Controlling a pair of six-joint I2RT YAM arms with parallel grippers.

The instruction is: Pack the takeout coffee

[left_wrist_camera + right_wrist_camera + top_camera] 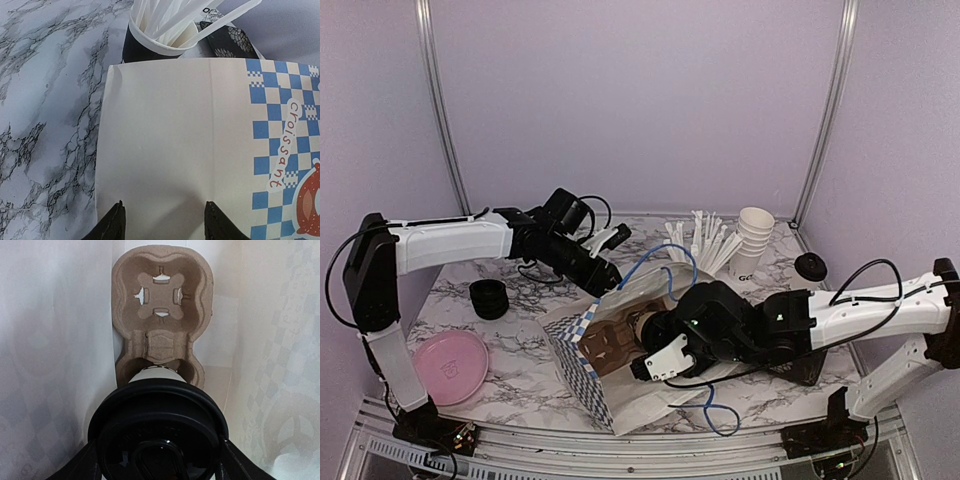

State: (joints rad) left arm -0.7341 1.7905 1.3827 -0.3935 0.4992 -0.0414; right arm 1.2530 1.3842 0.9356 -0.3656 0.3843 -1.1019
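A white paper bag point(582, 372) with blue checks stands upright, its mouth facing up. Inside it rests the brown pulp carrier point(161, 295), far socket empty. A white coffee cup with a black lid point(159, 425) has its base in the near socket. My right gripper point(159, 467) is shut on that cup just below the lid, reaching into the bag's mouth point(645, 335). My left gripper point(165, 222) is part shut over the bag's white side panel point(165, 130), by the bag's upper edge point(605, 277). I see no other lidded cup.
At the back stand a black cup of white straws point(160, 37), also point(705, 245), and a stack of white lidless cups point(752, 240). Black rings point(489, 298) and a pink plate point(450, 365) lie left. A loose black lid point(810, 266) lies right. A blue cord handle loops over the bag.
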